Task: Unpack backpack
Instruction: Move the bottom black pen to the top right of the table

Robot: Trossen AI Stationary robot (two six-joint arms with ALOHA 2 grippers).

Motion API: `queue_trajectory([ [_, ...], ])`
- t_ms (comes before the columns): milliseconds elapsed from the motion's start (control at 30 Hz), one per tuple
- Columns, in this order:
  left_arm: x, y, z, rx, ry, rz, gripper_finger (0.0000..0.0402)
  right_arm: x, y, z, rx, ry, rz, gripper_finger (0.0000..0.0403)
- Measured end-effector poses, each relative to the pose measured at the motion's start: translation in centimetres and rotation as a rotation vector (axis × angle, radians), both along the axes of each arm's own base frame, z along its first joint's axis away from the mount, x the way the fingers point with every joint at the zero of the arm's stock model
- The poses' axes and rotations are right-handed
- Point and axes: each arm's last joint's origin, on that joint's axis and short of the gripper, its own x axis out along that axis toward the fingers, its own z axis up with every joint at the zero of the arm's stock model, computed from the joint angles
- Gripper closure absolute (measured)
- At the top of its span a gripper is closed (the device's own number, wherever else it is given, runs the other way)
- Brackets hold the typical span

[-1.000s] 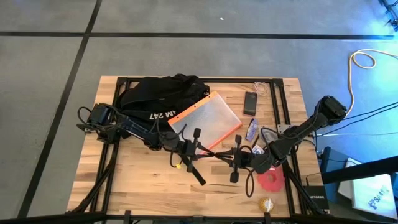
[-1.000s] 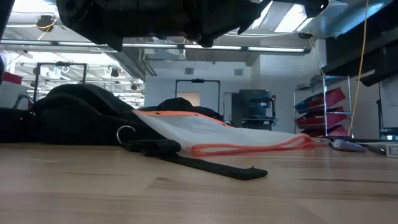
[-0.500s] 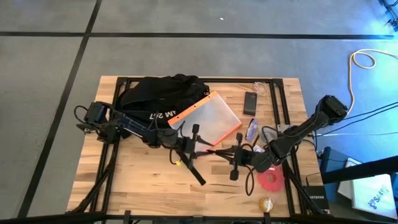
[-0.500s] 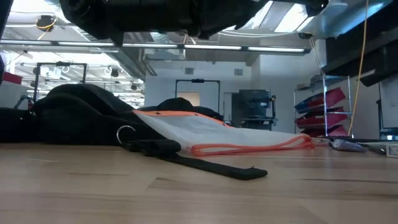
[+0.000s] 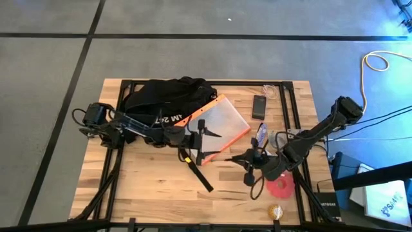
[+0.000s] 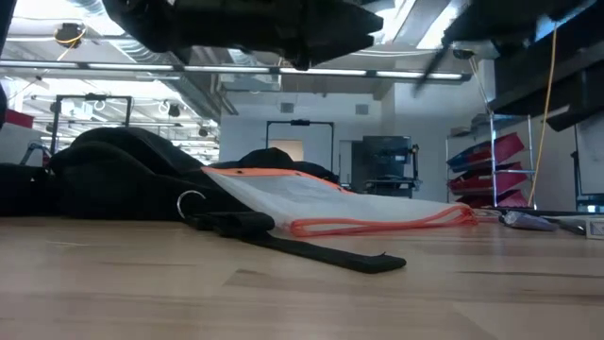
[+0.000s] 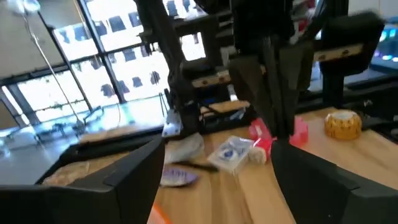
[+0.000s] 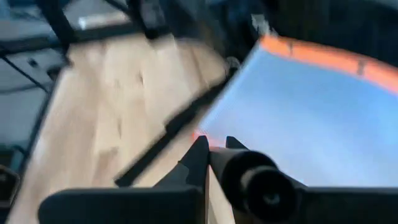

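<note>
Left gripper [image 5: 205, 140] part open above pouch [image 5: 215, 122] beside backpack [image 5: 164, 100], likely to grab it; right gripper [image 5: 252, 164] jaws: cannot tell.

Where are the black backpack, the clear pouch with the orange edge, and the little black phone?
backpack [image 5: 164, 96]: high view, on the middle of its black fabric body.
orange-edged pouch [image 5: 222, 119]: high view, on its clear middle panel.
phone [image 5: 259, 107]: high view, on the middle of its flat black face.

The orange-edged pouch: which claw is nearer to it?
Left. The left claw hovers over the orange-edged pouch; the right claw is beside its corner, apart.
</note>
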Motion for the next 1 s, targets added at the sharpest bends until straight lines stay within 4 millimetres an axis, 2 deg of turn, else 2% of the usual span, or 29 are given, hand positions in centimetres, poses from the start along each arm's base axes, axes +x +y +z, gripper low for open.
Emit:
queue_trajectory([
  [167,-0.4,-0.3,-0.1,-0.034,0.072,-0.010,0.0124,-0.3,-0.3,-1.1,0.059,0.043,-0.066,0.0386],
  [500,-0.3,-0.5,-2.3,-0.094,0.220,-0.006,0.0124,-1.8,-1.7,-6.0,0.131,0.097,-0.050,0.0385],
  [833,0.4,-0.5,-5.4,-0.125,0.297,0.013,0.0124,-1.9,-1.9,-7.0,0.196,0.196,0.030,0.0384],
  [1000,0.5,-0.6,-6.3,-0.118,0.326,-0.004,0.0124,-1.0,-2.9,-7.7,0.178,0.217,-0.021,0.0384],
])
